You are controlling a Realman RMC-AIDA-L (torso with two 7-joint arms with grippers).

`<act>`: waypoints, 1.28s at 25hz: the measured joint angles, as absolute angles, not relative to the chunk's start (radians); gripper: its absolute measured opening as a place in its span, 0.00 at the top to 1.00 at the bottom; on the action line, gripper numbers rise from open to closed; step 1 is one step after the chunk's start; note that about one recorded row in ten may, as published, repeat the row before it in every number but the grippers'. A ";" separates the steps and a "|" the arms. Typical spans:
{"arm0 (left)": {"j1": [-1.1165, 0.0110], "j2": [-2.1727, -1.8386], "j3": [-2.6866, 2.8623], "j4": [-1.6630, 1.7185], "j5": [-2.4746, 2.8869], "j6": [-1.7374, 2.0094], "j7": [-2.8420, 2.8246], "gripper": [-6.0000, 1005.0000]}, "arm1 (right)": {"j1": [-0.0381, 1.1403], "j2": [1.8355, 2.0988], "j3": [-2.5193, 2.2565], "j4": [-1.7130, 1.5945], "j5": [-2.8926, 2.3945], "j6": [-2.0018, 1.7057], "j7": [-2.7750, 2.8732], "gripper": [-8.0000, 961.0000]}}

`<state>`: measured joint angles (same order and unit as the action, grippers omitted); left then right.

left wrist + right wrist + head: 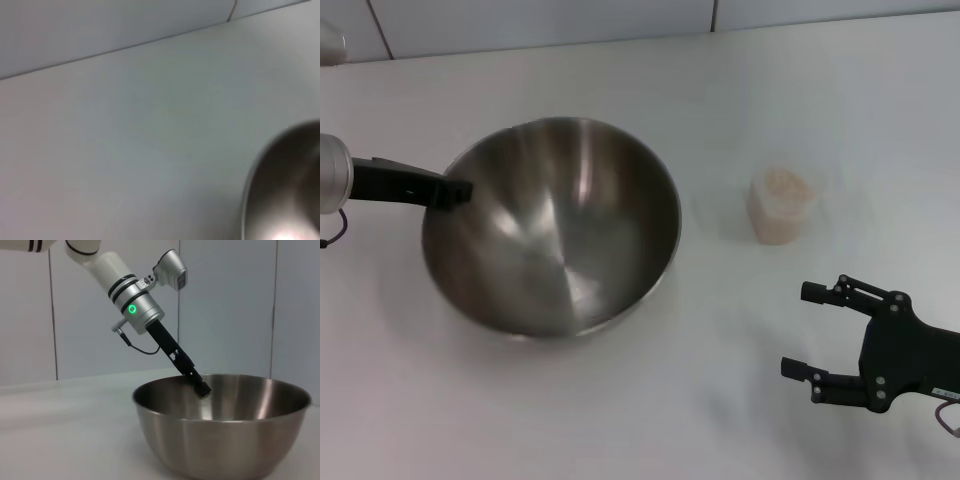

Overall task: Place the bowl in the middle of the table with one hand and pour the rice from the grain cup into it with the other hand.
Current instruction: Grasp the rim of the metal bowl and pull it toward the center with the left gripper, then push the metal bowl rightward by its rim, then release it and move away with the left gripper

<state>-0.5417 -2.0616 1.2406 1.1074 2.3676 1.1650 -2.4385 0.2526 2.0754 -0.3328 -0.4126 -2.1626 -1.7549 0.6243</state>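
The steel bowl [555, 230] stands on the white table [650, 420], left of the middle. My left gripper [457, 190] reaches in from the left and is shut on the bowl's left rim, one finger inside the wall. The right wrist view shows this gripper [199, 384] dipping over the far rim of the bowl [220, 435]. The bowl's edge [285, 190] also shows in the left wrist view. The clear grain cup [784, 207] stands to the right of the bowl, filled with pale rice [786, 184]. My right gripper [796, 330] is open and empty, in front of the cup.
A tiled wall [570, 20] runs along the table's far edge. Bare tabletop [710, 230] lies between the bowl and the cup.
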 joint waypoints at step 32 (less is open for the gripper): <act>-0.797 -2.064 1.018 0.728 2.271 1.090 -2.196 0.86 | 0.256 2.077 -0.337 -0.413 -2.166 -1.753 0.624 0.18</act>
